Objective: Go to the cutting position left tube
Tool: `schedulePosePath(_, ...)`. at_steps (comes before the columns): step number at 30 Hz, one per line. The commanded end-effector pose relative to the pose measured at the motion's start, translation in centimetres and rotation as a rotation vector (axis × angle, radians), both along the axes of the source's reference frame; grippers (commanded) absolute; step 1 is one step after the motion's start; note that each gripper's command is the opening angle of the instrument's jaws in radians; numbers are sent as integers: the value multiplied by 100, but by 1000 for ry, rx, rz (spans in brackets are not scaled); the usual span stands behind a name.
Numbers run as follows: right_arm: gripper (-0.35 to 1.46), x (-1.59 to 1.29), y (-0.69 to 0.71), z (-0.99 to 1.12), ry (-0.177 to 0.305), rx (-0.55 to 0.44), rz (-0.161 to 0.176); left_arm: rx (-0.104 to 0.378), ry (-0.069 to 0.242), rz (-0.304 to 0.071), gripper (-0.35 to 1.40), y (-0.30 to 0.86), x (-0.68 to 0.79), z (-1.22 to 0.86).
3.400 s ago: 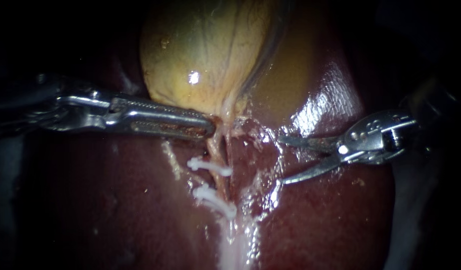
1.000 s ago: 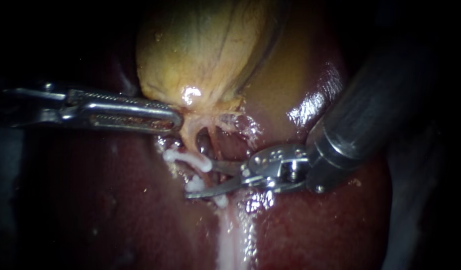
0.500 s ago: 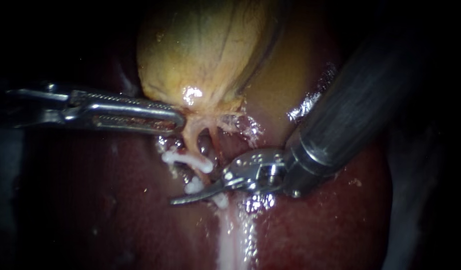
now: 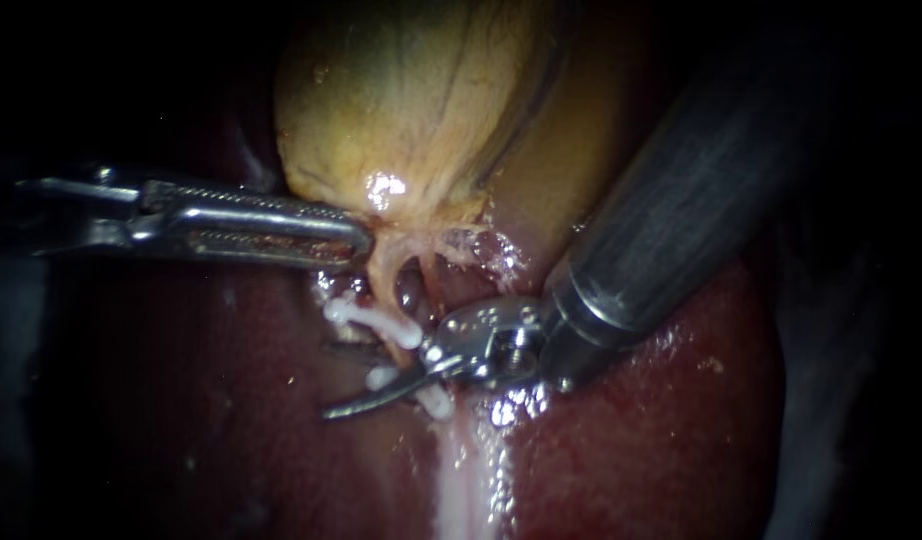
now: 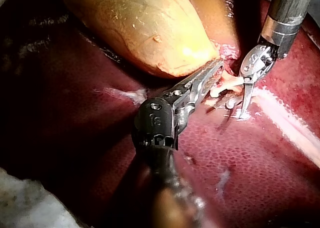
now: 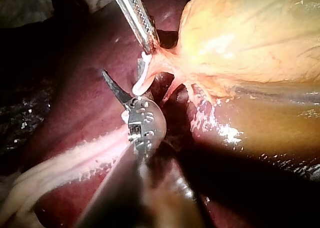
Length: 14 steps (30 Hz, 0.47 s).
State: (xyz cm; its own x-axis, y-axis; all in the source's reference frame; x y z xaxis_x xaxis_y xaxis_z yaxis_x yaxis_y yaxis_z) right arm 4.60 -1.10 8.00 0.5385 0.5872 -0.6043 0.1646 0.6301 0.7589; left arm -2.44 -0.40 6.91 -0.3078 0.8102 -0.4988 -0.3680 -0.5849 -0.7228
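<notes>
The yellow gallbladder [image 4: 411, 110] lies on the dark red liver [image 4: 631, 440]. My left instrument [image 4: 353, 240] is shut on the gallbladder's neck and holds it stretched to the left. Below the neck runs the pale left tube [image 4: 383, 285], carrying an upper white clip [image 4: 376, 322] and a lower white clip [image 4: 381, 378]. My right instrument [image 4: 336, 380] comes in from the upper right with its blades open, one on each side of the left tube between the two clips. In the left wrist view, the open blades [image 5: 244, 103] sit beside the clips [image 5: 218, 92].
A second, darker tube [image 4: 431, 290] runs just right of the left one. A whitish band of tissue [image 4: 461, 480] runs down the liver below the clips. The right instrument's thick shaft [image 4: 681, 200] covers the liver at upper right.
My right instrument has travelled left from the right side of the liver, and its open blades now straddle the left tube. The left instrument drew the neck leftward early, then stayed still.
</notes>
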Motion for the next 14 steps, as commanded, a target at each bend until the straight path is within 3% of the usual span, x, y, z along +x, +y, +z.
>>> schedulePosePath(1, 123, 0, 0, 0, 0, 0, 1, 0, 1, 0, -35, 0, 0, 0)
schedulePosePath(14, 126, -3, -1, 0, 1, 0, 0, -1, 0, 0, -35, 1, 0, 3)
